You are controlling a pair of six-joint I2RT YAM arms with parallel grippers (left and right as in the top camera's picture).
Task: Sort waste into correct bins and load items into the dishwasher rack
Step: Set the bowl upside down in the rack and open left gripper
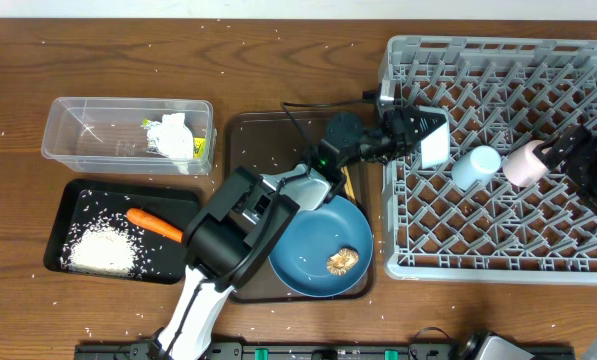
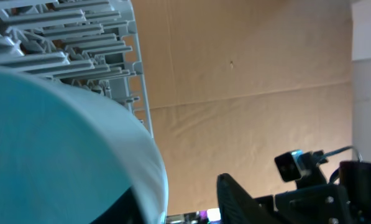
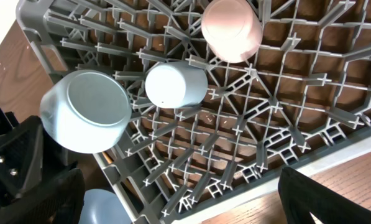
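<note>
- Table (image 1: 278, 60): brown wood, the grain running left to right, a mild sheen; fills the overhead view.
- Backdrop in the left wrist view: flat tan surface (image 2: 247, 74), matt, crossed by thin seam lines.
- White panel (image 2: 366, 31): plain, at that view's right edge.
- Light: even, diffuse, soft shadows.

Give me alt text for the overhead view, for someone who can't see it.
The left pincer is at a light blue bowl at the grey dishwasher rack's left edge; a light blue cup and a pink cup lie in the rack. A blue plate with a brown food lump sits on the brown tray; rice and a carrot lie in the black tray.
</note>
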